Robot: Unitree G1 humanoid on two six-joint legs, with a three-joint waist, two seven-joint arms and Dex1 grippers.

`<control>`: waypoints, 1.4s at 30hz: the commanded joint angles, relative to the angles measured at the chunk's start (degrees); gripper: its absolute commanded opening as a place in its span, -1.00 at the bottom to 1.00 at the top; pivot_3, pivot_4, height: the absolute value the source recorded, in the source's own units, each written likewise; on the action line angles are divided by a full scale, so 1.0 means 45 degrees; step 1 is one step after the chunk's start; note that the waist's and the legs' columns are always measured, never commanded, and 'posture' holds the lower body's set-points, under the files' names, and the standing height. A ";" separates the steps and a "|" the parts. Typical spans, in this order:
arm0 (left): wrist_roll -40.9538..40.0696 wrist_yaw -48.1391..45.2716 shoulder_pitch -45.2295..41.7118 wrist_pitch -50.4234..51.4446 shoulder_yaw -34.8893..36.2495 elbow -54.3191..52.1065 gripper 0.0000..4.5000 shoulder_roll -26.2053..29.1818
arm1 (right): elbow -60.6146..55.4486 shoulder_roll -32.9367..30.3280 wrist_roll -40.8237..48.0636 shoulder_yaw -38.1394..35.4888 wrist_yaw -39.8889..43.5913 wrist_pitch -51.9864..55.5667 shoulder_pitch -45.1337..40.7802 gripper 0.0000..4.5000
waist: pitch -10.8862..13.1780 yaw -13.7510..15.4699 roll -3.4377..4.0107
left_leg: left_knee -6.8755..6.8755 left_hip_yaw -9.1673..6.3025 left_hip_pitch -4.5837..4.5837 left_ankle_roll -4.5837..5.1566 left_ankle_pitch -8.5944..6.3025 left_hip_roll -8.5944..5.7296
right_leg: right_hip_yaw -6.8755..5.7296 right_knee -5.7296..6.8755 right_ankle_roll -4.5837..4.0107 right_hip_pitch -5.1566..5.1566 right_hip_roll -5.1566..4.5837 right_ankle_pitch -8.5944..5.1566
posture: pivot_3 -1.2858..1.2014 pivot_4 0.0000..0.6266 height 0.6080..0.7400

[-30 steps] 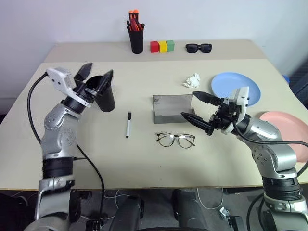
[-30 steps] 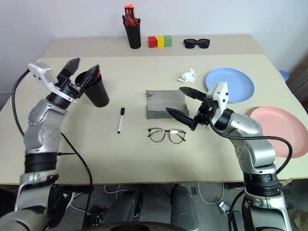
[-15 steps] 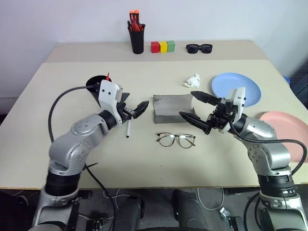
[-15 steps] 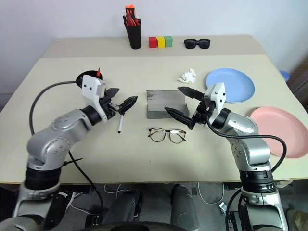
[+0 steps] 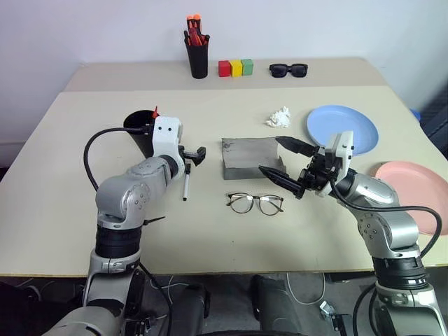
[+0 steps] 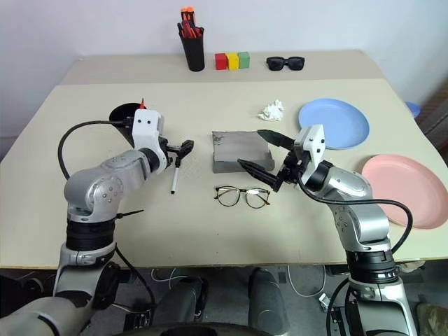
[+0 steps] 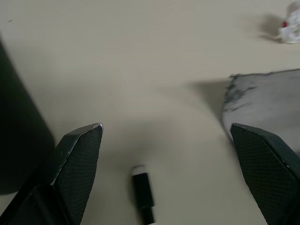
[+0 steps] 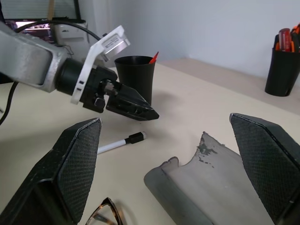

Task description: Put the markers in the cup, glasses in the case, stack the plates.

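- The pink plate (image 5: 414, 190) and the blue plate (image 5: 343, 127) are the biggest things. Both lie flat on the table (image 5: 63, 203), on the robot's right side, near each other but not stacked. They look hard, smooth and light. I think a plate is best taken by its thin rim, since it could slip.
- The grey case (image 5: 252, 157) sits in the middle of the table. It looks stiff with a soft, felt-like skin, so it should not slide much in a grip.
- The black cup (image 5: 140, 129) stands upright on the left, with a red marker (image 5: 155, 110) poking out of it. The cup looks light and could tip over if bumped.
- The glasses (image 5: 255, 204) lie just in front of the case. They have tortoiseshell rims with clear lenses, so they may bend or break. I would hold them gently at the bridge or the frame.
- The white marker (image 5: 186, 186) lies between the cup and the case. It is slim, light and may roll. Grab it across its middle.
- The left gripper (image 7: 171, 154) hangs just above the white marker, spread wide and empty.
- The right gripper (image 5: 285, 162) is also spread wide and empty, by the case.
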 commanded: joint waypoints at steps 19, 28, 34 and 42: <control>0.2729 0.0983 -0.0958 0.2254 0.0356 0.1212 0.97 -0.1717 | -0.0458 -0.0049 -0.0270 -0.0179 -0.0125 -0.0436 0.0137 1.00 | 0.0000 0.0003 -0.0001 | 0.0000 0.0006 -0.0001 -0.0002 0.0000 0.0001 | 0.0001 0.0000 0.0004 -0.0001 -0.0001 0.0001 | 0.03 -0.52 1.00; 0.3103 0.0629 -0.1153 0.2068 0.0495 0.1669 0.16 -0.2092 | -0.0409 0.0013 -0.0193 -0.0213 -0.0252 -0.0405 -0.0050 1.00 | 0.0000 0.0003 -0.0001 | 0.0000 0.0008 0.0001 -0.0004 0.0001 0.0001 | 0.0002 0.0000 0.0005 -0.0001 -0.0001 0.0001 | 0.03 -0.52 1.00; 0.3320 0.0398 -0.1152 0.1930 0.0588 0.1451 -0.99 -0.2171 | -0.0364 -0.0021 -0.0229 -0.0220 -0.0260 -0.0428 -0.0033 1.00 | 0.0000 0.0004 -0.0001 | 0.0003 0.0010 0.0000 -0.0005 0.0001 0.0001 | 0.0004 0.0000 0.0008 -0.0001 -0.0001 0.0003 | 0.03 -0.52 1.00; 0.2756 -0.2300 -0.0812 -0.2222 -0.0501 0.0432 -0.99 -0.1693 | -0.0176 0.0057 -0.0300 -0.0158 -0.0284 -0.0543 -0.0165 1.00 | 0.0001 0.0005 -0.0002 | 0.0000 0.0013 0.0000 -0.0006 0.0000 0.0001 | 0.0006 -0.0003 0.0008 -0.0003 -0.0001 0.0004 | 0.03 -0.52 1.00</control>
